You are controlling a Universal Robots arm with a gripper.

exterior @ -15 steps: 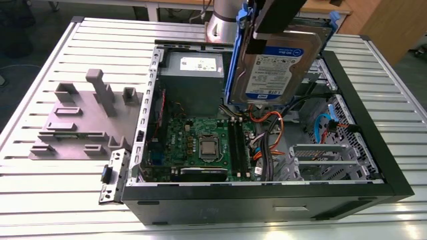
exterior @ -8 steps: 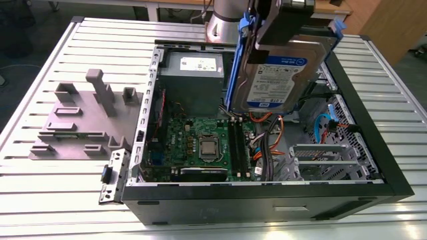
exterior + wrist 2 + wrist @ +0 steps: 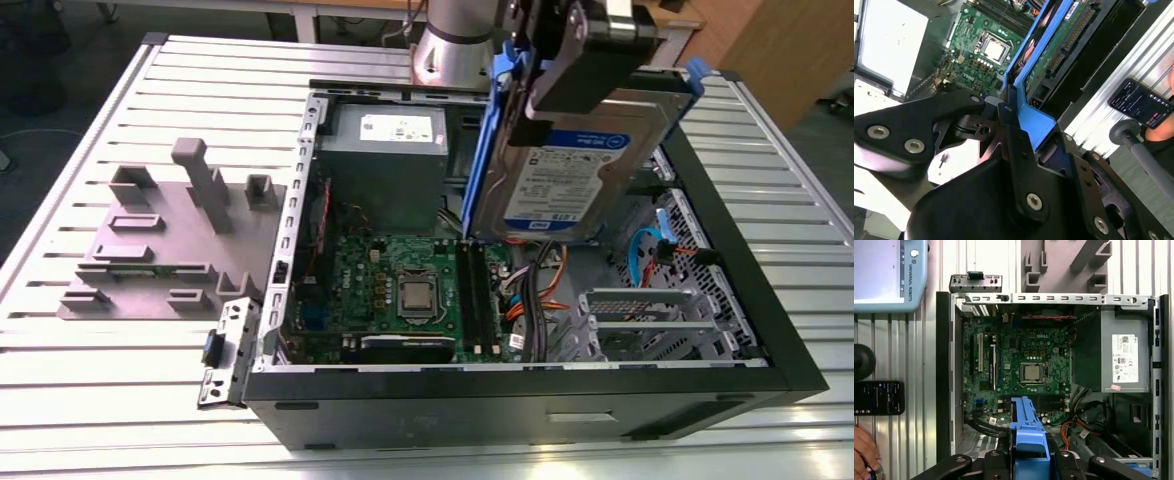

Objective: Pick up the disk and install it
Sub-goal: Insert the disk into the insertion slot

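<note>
On the exterior view's left, a grey fixture block (image 3: 160,240) with upright posts stood on the slatted table (image 3: 80,390), near its left edge and just beside the open computer case (image 3: 534,405). Inside the case, against its far wall, sat the grey power supply (image 3: 387,150) with a white sticker. The green motherboard (image 3: 400,290) lay flat on the case floor nearer us.

Further right, the gripper (image 3: 567,75) was clamped on the upper end of the disk (image 3: 574,180), and in the second wrist view its fingers (image 3: 1004,112) pinched the blue carrier frame (image 3: 1036,122). The disk hung steeply tilted above the right half of the case, label towards the exterior camera and clear of everything below it.

Below it, in the case's near right corner, we saw a metal drive cage (image 3: 654,320) beside loose orange and blue cables (image 3: 654,255).

We judged the pick-up done and the install in hand but not yet seated. Seating it would, in our view, call for lining the disk up with its bay and keeping it clear of those cables.
</note>
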